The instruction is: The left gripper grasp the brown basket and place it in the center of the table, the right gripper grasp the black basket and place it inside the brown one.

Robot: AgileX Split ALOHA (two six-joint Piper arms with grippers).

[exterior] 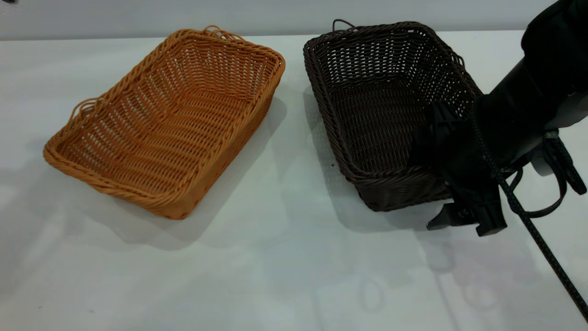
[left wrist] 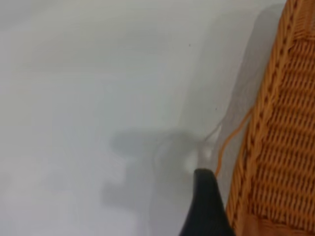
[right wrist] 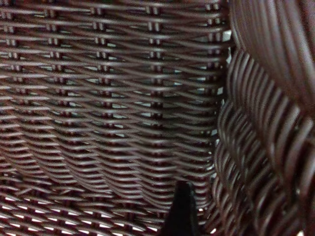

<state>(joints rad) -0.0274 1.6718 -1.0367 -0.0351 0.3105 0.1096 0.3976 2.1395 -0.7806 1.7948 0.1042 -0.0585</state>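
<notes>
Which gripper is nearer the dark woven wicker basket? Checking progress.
Right. The right gripper is at the dark woven wicker basket's near corner; the left gripper is beside the orange-brown wicker basket.

You can see the right hand (exterior: pixel 464 202) fingertips, but the arm covers the black basket (exterior: pixel 381 105) near corner. The left hand (left wrist: pixel 206 206) shows one dark finger, cut off at the frame's edge beside the brown basket (left wrist: pixel 280 147).

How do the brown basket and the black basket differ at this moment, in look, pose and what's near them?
The brown basket is orange-brown; the black basket is very dark brown. The brown one lies on the table's left side with its long axis skewed; the black one lies to the right. The right gripper is at the black basket's near right corner; no gripper touches the brown one in the exterior view. Both are rectangular, woven, empty and upright.
</notes>
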